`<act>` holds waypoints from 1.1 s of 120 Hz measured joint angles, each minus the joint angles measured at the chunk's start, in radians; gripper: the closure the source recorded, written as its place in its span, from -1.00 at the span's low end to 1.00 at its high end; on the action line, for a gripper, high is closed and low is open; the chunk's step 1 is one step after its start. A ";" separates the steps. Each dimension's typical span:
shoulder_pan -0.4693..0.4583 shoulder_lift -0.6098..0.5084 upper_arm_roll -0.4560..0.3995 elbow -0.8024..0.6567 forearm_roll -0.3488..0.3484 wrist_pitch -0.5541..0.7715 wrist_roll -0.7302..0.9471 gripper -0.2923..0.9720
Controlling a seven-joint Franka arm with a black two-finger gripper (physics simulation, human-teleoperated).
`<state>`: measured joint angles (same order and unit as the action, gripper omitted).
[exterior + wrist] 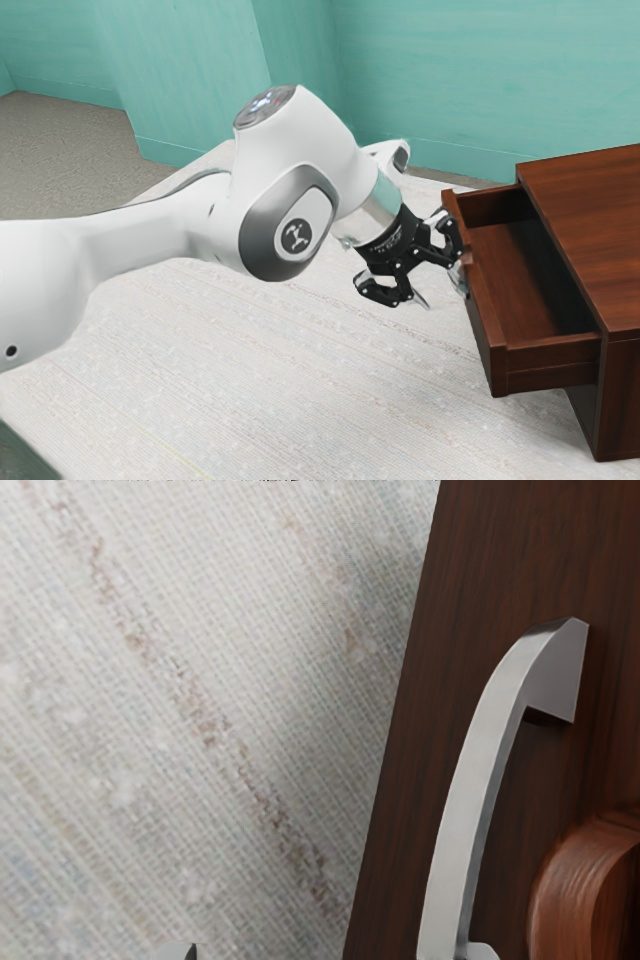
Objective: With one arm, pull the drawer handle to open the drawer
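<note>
Handle point(475, 780), silver and bowed, fronts the drawer point(510, 290), which stands drawn out of its cabinet point(590, 210) toward eight o'clock; jaws spread at the handle's nine o'clock, probably hooking it for dragging, not pinching.

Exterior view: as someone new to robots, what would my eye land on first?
The big white arm reaches in from the exterior view's left, its black end effector at the front of a dark wooden drawer, pulled out of its cabinet at that view's right. The wrist view shows the drawer's curved silver handle.
</note>
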<state>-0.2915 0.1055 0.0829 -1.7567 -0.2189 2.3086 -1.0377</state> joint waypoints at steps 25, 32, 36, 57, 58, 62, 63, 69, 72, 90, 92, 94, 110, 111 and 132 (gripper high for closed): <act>-0.007 -0.031 0.016 -0.045 0.005 0.015 -0.002 0.11; -0.009 -0.037 0.020 -0.053 0.006 0.017 -0.003 0.11; -0.008 -0.043 0.021 -0.058 0.005 0.018 -0.003 0.11; -0.012 -0.075 0.036 -0.099 0.006 0.027 -0.004 0.11; -0.012 -0.076 0.036 -0.101 0.006 0.027 -0.004 0.11; -0.009 -0.082 0.036 -0.107 0.007 0.029 -0.004 0.11; -0.009 -0.083 0.036 -0.108 0.007 0.030 -0.004 0.11; -0.007 -0.092 0.037 -0.119 0.007 0.032 -0.004 0.11; -0.006 -0.095 0.037 -0.124 0.007 0.033 -0.004 0.11; -0.007 -0.129 0.049 -0.166 0.007 0.043 -0.005 0.11; -0.007 -0.133 0.051 -0.172 0.007 0.045 -0.005 0.11; -0.008 -0.136 0.052 -0.176 0.007 0.047 -0.005 0.12; -0.001 -0.168 0.057 -0.210 0.006 0.058 -0.005 0.12; -0.001 -0.169 0.057 -0.211 0.006 0.058 -0.005 0.12; -0.006 -0.197 0.069 -0.242 0.013 0.068 -0.005 0.13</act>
<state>-0.2973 -0.0918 0.1523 -1.9986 -0.2058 2.3771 -1.0424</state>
